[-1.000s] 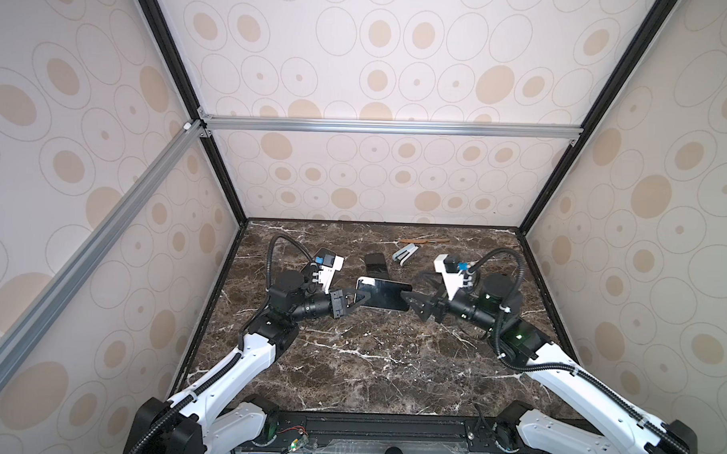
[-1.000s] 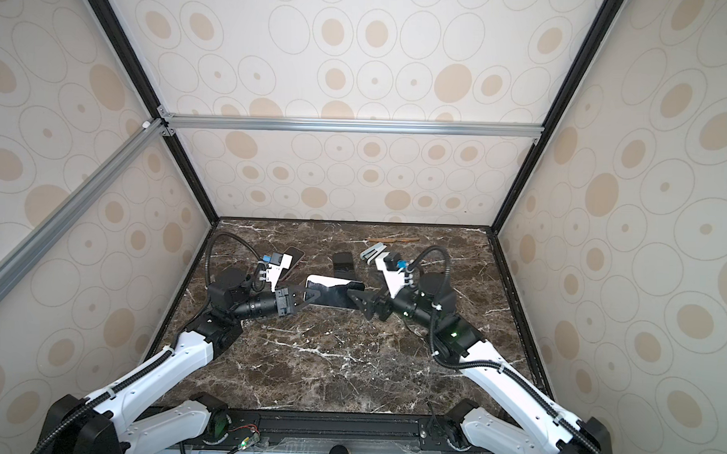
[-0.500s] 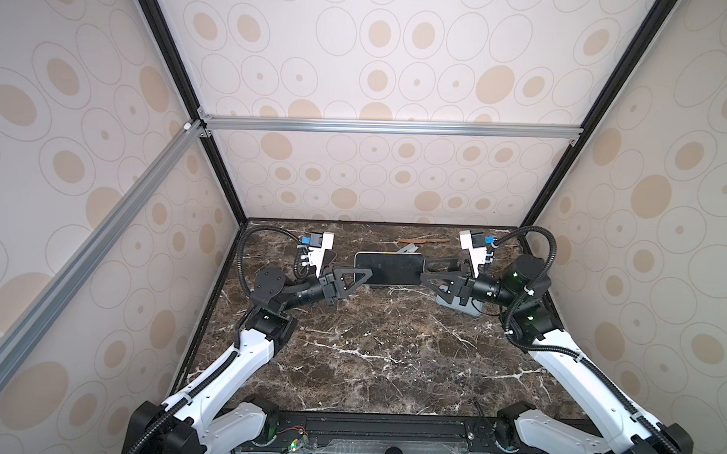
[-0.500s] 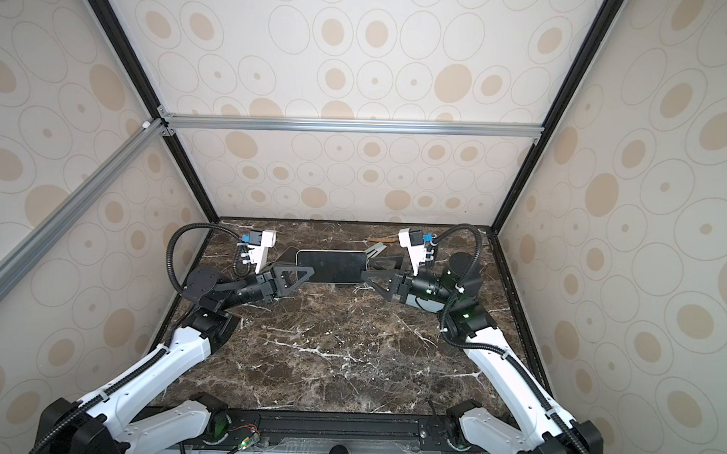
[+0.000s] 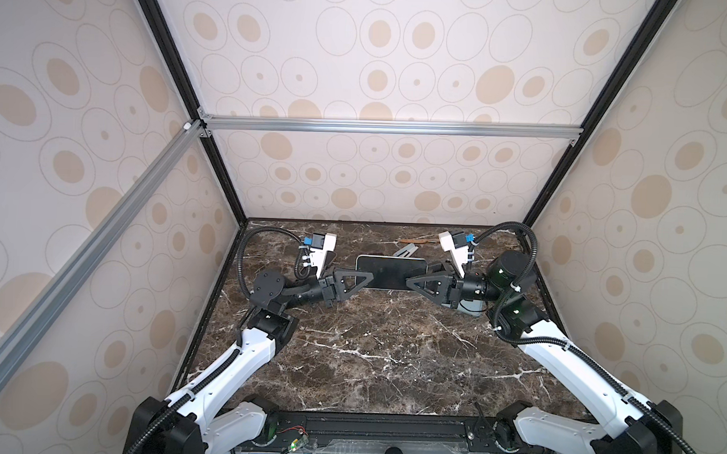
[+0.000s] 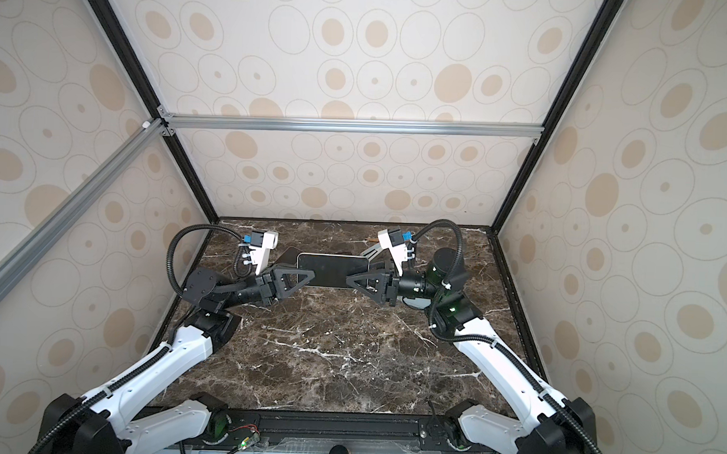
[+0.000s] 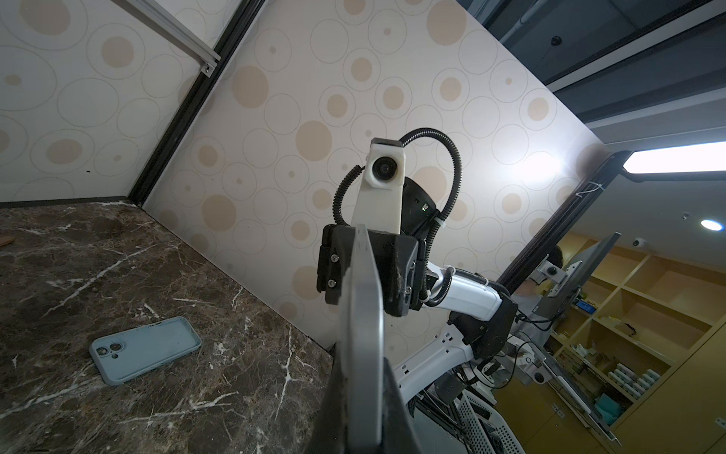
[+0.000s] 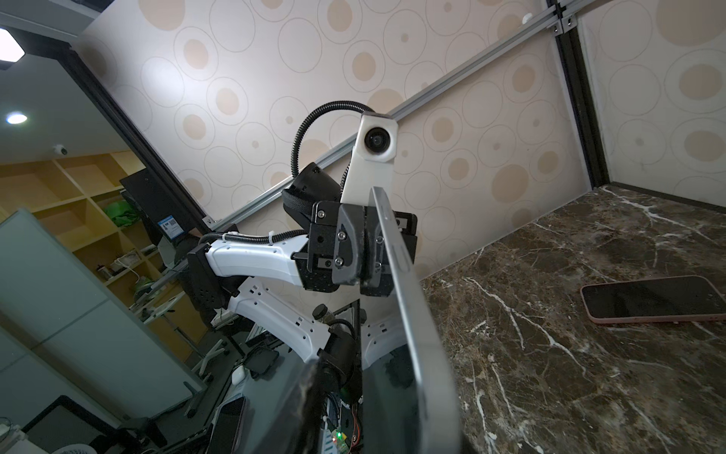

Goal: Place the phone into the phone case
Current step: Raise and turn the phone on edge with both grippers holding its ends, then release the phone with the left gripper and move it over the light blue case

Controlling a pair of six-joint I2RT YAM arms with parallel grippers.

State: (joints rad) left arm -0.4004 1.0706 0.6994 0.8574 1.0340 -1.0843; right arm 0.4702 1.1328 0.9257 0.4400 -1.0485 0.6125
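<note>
Top views are both showing me holding the phone [image 5: 391,272] level, up off the table [image 5: 370,353], btwn my two tools. My left gripper [image 5: 368,278] is pinching one short end. My right gripper [image 5: 410,281] is straddling the opp. end, but I can't tell if it's actually biting. The case [image 7: 145,350] is lying empty on the marble under my right arm, well apart from the phone. I'm judging pickup done; lowering & pressing in are left.
</note>
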